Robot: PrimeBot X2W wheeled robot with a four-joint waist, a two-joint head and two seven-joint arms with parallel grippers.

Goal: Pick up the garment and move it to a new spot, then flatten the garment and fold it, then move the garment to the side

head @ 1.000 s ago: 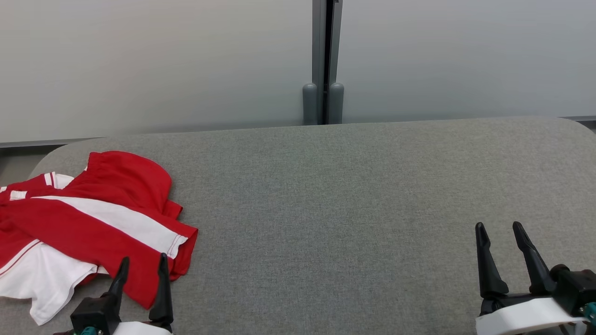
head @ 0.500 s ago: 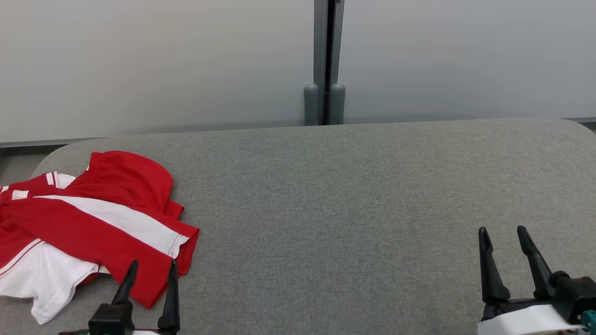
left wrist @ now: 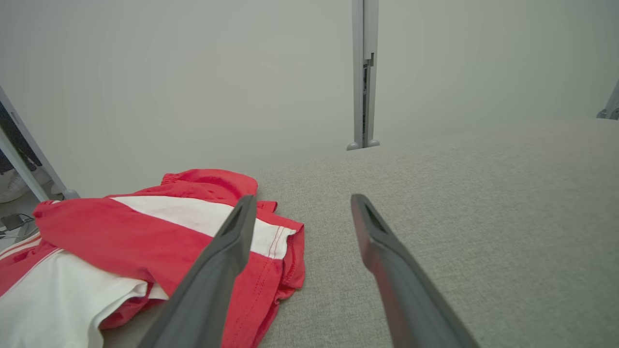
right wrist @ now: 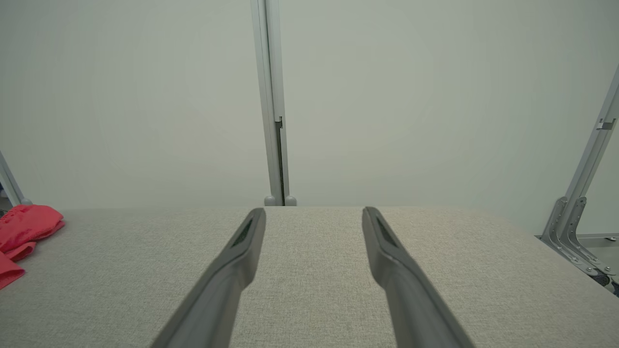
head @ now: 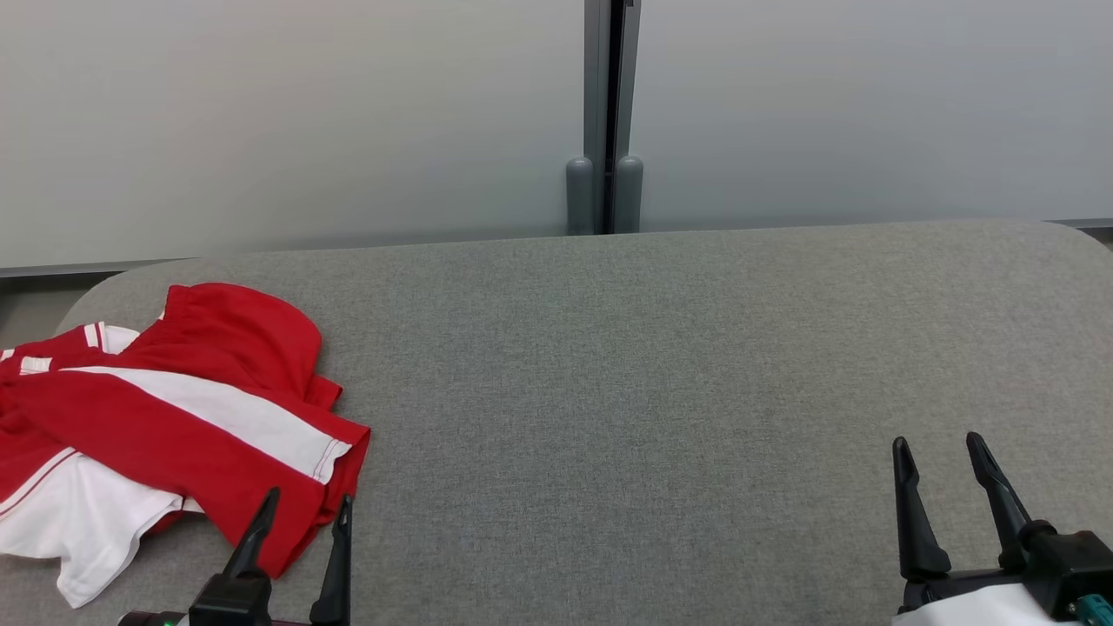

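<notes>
While the garment (head: 174, 417) is lying crumpled at nine o'clock, the left gripper (head: 310, 497) is pointing at its hem, jaws apart; the right gripper (head: 937, 440), at four o'clock, is open over bare table.

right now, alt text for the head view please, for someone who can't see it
A crumpled red and white garment lies at the left end of a grey table. The open left gripper is by its near corner; the open right gripper is over bare table at lower right.
</notes>
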